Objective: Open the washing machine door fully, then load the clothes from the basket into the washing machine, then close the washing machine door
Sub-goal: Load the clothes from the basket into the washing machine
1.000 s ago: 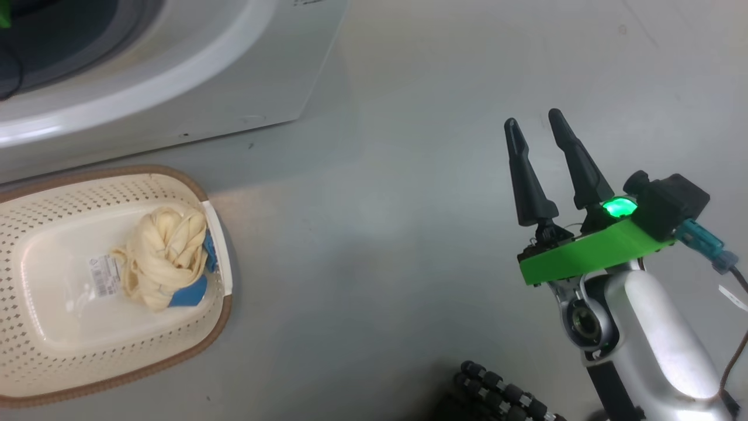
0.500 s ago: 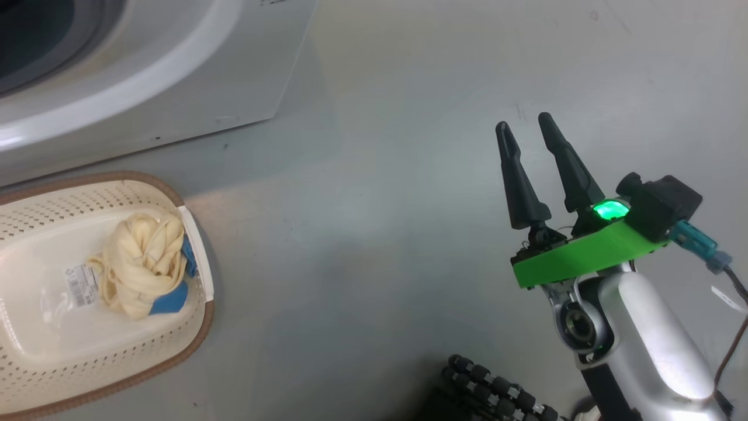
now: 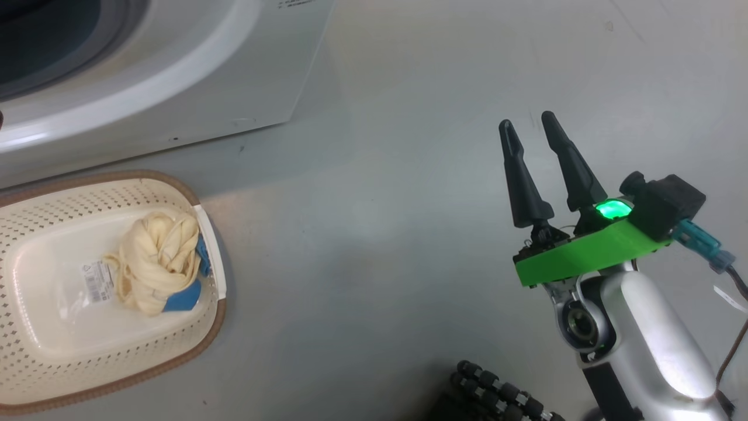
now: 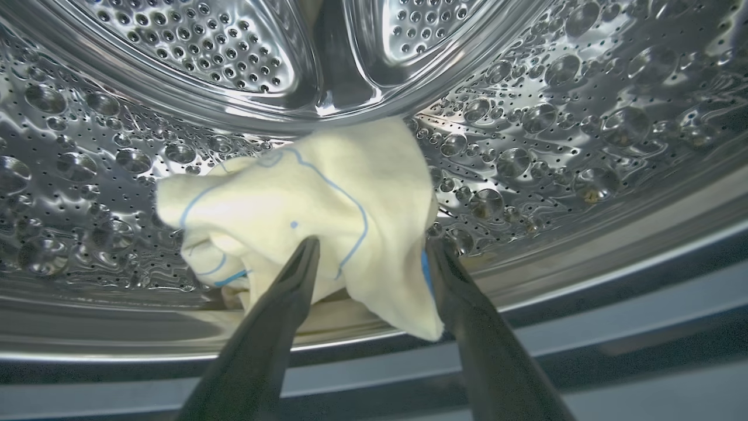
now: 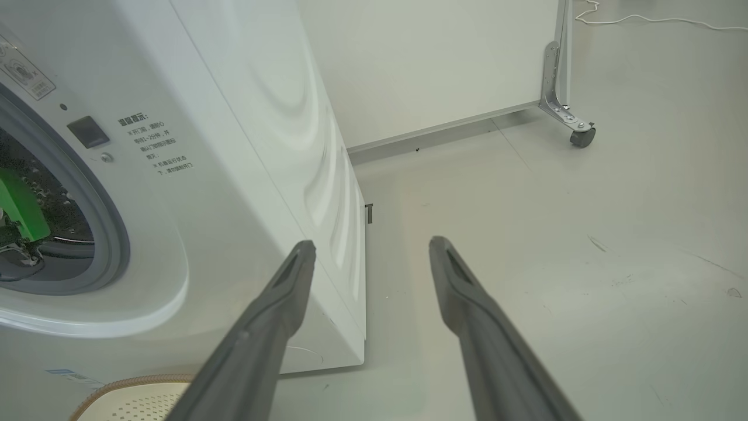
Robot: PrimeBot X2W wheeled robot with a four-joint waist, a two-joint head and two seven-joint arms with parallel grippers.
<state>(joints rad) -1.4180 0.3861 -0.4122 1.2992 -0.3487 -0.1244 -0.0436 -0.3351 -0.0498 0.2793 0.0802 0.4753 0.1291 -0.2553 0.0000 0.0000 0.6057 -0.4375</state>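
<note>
The washing machine (image 3: 175, 88) stands at the top left of the head view, its drum opening uncovered; the washing machine door is out of view. Inside the steel drum (image 4: 584, 117), my left gripper (image 4: 372, 248) is open, its fingers spread wide on either side of a cream garment with blue lines (image 4: 304, 204) that is loose between and beyond them. Another cream and blue garment (image 3: 155, 263) lies bunched in the basket (image 3: 204, 339) on the floor. My right gripper (image 3: 527, 120) is open and empty above bare floor, right of the machine (image 5: 234, 146).
A white panel on a castor (image 5: 570, 117) stands behind the machine's right side, with a cable (image 5: 643, 20) on the floor beyond. The basket rim (image 5: 134, 397) sits by the machine's front. A black segmented part of my base (image 3: 497, 392) lies low in the head view.
The head view has swung slightly left and back. A green part that showed in the drum opening at the top left is gone from view. Basket, garment and right gripper keep their places.
</note>
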